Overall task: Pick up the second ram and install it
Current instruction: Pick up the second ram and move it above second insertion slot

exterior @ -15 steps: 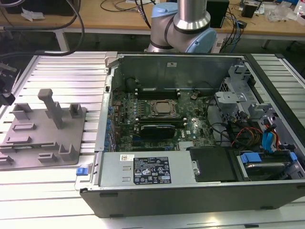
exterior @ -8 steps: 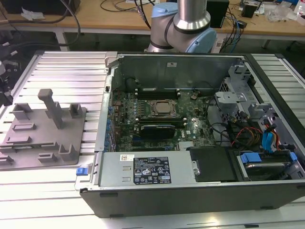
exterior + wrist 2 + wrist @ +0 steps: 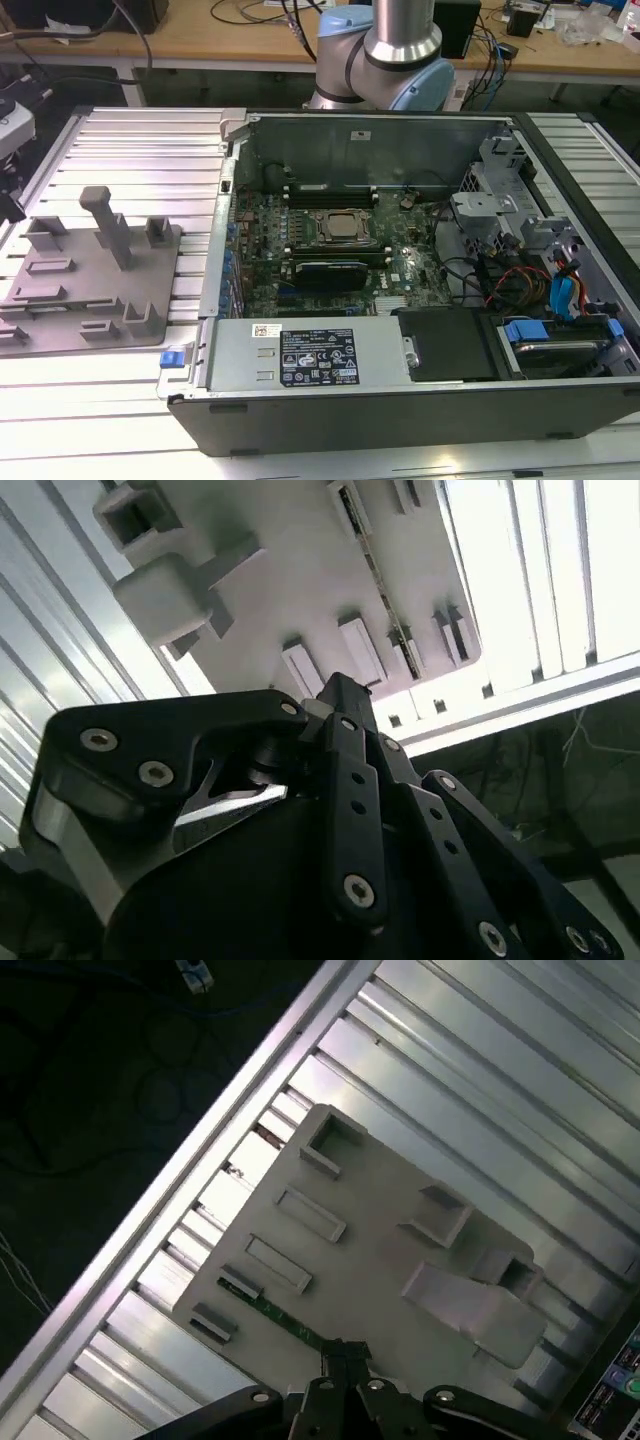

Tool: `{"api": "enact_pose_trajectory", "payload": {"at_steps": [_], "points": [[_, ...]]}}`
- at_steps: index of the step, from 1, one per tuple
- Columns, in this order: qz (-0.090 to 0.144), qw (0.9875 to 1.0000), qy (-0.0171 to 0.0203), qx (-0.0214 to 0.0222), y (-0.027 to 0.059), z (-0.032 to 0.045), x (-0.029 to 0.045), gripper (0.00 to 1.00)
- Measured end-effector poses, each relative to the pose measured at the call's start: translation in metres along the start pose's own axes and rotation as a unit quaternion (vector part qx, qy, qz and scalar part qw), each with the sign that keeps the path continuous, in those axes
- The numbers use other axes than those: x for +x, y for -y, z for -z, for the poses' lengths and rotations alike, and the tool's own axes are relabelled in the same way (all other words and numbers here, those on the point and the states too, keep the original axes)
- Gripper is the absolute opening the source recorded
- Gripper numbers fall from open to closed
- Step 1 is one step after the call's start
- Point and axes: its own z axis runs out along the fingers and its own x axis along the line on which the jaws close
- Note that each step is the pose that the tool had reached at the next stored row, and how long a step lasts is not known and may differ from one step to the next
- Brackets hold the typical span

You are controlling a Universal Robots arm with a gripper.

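The second ram (image 3: 280, 1318) is a thin green stick standing on edge in a slot of the grey tray (image 3: 380, 1260). It also appears edge-on in the second wrist view (image 3: 385, 600), on the same tray (image 3: 300, 570). My gripper (image 3: 345, 1352) hangs well above the tray, its black fingers drawn together to a point with nothing between them. That point lies over one end of the stick. In the second wrist view the gripper (image 3: 340, 690) looks the same. In the exterior view the tray (image 3: 60, 300) lies on the ribbed table at the left.
An open computer case (image 3: 400, 390) takes up the middle and the exterior view's right, with the motherboard (image 3: 400, 265), a framed processor (image 3: 340, 227) and cables (image 3: 520, 280) inside. The arm's base (image 3: 385, 60) stands behind the case. Upright posts (image 3: 108, 225) rise from the tray.
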Motion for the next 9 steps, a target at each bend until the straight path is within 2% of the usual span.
{"api": "enact_pose_trajectory", "payload": {"at_steps": [2, 4, 5, 7, 9], "points": [[0.040, 0.9992, -0.0017, -0.0012, 0.0000, -0.0004, 0.0000, 0.08], [0.084, 0.9964, -0.0035, -0.0026, 0.0001, -0.0009, 0.0000, 0.08], [0.109, 0.9940, -0.0046, -0.0033, 0.0001, -0.0012, 0.0000, 0.08], [0.129, 0.9917, -0.0054, -0.0040, 0.0001, -0.0014, 0.0000, 0.08], [0.152, 0.9884, -0.0064, -0.0047, 0.0001, -0.0016, 0.0000, 0.08]]}}
